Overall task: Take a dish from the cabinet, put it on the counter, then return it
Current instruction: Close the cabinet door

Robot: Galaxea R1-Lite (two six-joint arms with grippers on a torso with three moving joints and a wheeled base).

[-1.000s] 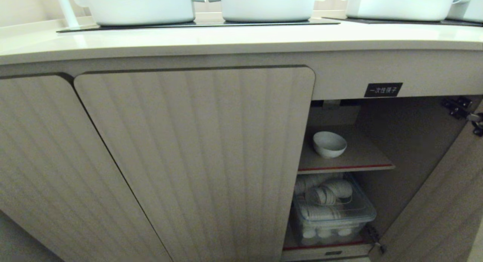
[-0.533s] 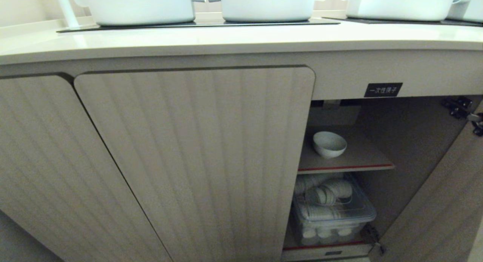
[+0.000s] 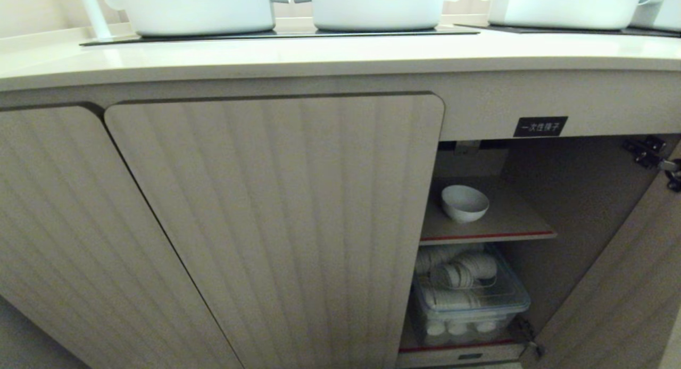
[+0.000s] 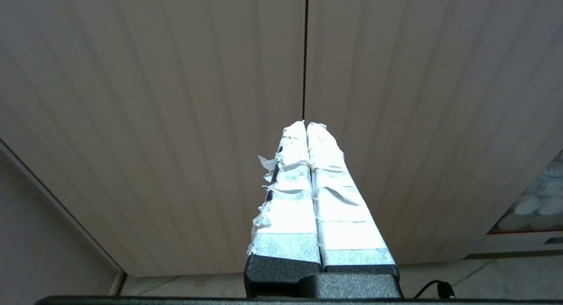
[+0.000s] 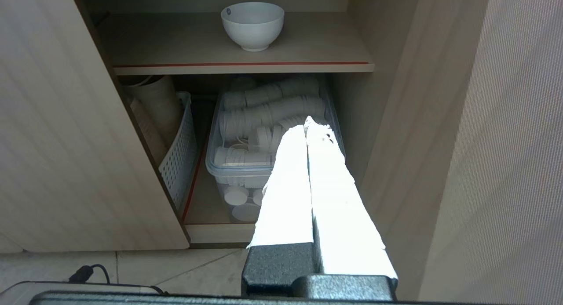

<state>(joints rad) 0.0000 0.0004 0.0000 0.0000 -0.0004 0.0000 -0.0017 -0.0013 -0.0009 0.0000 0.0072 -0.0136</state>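
The dish (image 3: 464,202) (image 5: 252,25), a small white bowl, stands upright on the inner shelf (image 3: 511,220) of the cabinet (image 3: 276,225), whose right door (image 3: 628,284) is swung open. The counter (image 3: 319,55) runs above. My right gripper (image 5: 306,121) is shut and empty, low in front of the open compartment, well short of the bowl. My left gripper (image 4: 305,124) is shut and empty, facing the closed fluted doors (image 4: 176,98). Neither arm shows in the head view.
Large white pots (image 3: 197,7) stand on black glass panels (image 3: 276,34) at the counter's back. Under the shelf a clear lidded bin (image 3: 468,300) (image 5: 264,151) holds stacked white cups, beside a white perforated basket (image 5: 178,155). A black label (image 3: 540,126) sits above the opening.
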